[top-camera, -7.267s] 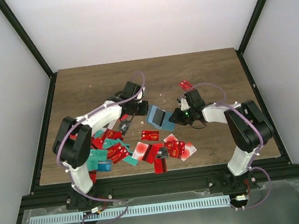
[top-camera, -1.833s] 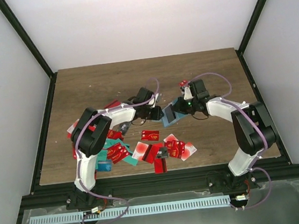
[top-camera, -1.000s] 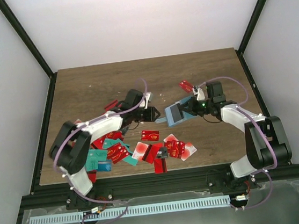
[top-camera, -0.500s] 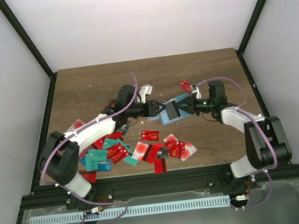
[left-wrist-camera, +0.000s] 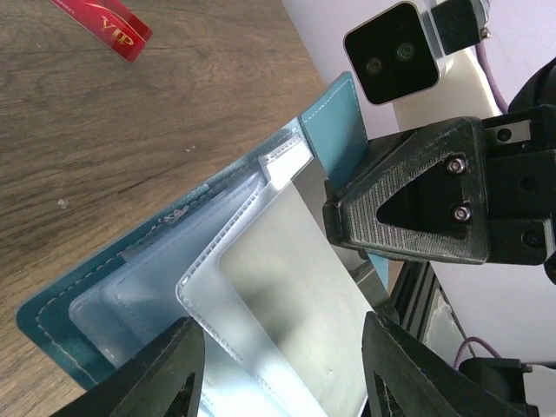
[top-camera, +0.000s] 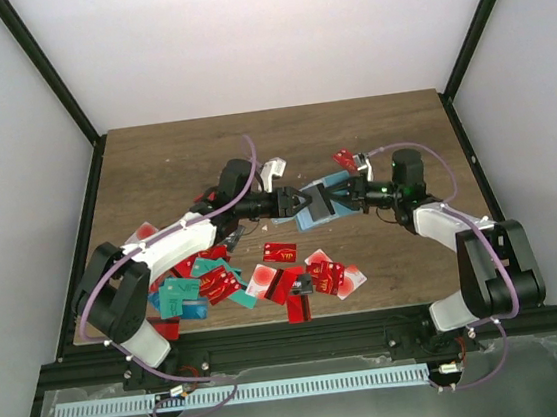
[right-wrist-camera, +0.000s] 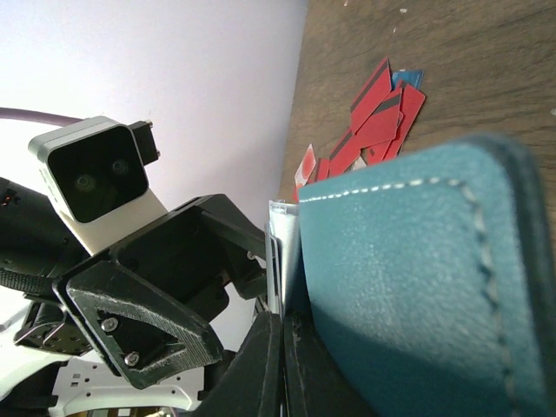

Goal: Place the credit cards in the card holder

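The teal card holder hangs open above the table's middle, and my right gripper is shut on it from the right. In the right wrist view the jaws pinch the clear inner sleeves beside the teal cover. My left gripper faces it from the left and is open. Its fingers stand on either side of a pale clear panel of the holder. Credit cards, mostly red and some teal, lie scattered on the table near the front left.
A single red card lies behind the right arm and also shows at the top of the left wrist view. The two grippers are almost touching. The wooden table ends in black frame rails and white walls.
The left gripper's jaws have spread apart around the holder's pale panel. The left arm reached right and the right arm lifted the holder, so they now meet mid-table.
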{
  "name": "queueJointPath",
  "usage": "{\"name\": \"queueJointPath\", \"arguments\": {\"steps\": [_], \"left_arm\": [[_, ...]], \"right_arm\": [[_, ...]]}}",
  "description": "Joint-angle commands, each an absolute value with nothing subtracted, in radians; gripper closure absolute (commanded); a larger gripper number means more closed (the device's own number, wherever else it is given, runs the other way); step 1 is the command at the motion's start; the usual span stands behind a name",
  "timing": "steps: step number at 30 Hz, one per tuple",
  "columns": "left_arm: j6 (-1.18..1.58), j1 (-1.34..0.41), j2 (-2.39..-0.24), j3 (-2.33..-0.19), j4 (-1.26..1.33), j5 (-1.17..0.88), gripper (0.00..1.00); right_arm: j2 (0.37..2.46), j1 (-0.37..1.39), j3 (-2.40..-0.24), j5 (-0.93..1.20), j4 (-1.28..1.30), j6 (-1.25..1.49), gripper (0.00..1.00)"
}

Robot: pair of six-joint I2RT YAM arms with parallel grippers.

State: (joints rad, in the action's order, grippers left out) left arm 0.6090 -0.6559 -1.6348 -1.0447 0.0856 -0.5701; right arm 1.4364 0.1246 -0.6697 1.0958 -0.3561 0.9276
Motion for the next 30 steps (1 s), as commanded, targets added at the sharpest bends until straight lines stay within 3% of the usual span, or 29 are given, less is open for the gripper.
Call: {"name": "queueJointPath", "arguments": {"steps": [1, 6, 15, 20, 25, 30], "left_arm": [[0.625, -0.655, -1.663, -1.04, 0.129, -0.597, 0.47], [0.654, -0.655, -1.684, -1.042, 0.194, -0.641, 0.46], [0.758, -0.665, -1.769, -1.101, 0.341, -0.732, 0.66], [0.734, -0.669, -1.793, -1.143, 0.264, -0.701, 0.95], [0.616, -0.666, -1.814, -1.254, -0.127, -0.405, 0.96], [0.602, -0.669, -1.91, -1.367, -0.327, -0.262, 0.96]], "right_arm": [[1.411, 0.112, -0.661, 1.153, -0.456, 0.989, 0.99], [1.412, 0.112, -0.648, 1.158, -0.504, 1.021, 0.99], [1.461, 0.132, -0.62, 1.152, -0.596, 1.057, 0.99], [1.485, 0.148, -0.633, 1.132, -0.545, 1.005, 0.99], [1.455, 0.149, -0.739, 0.9, -0.103, 0.686, 0.72], [1.399, 0.179, -0.729, 0.792, -0.017, 0.554, 0.53]]}}
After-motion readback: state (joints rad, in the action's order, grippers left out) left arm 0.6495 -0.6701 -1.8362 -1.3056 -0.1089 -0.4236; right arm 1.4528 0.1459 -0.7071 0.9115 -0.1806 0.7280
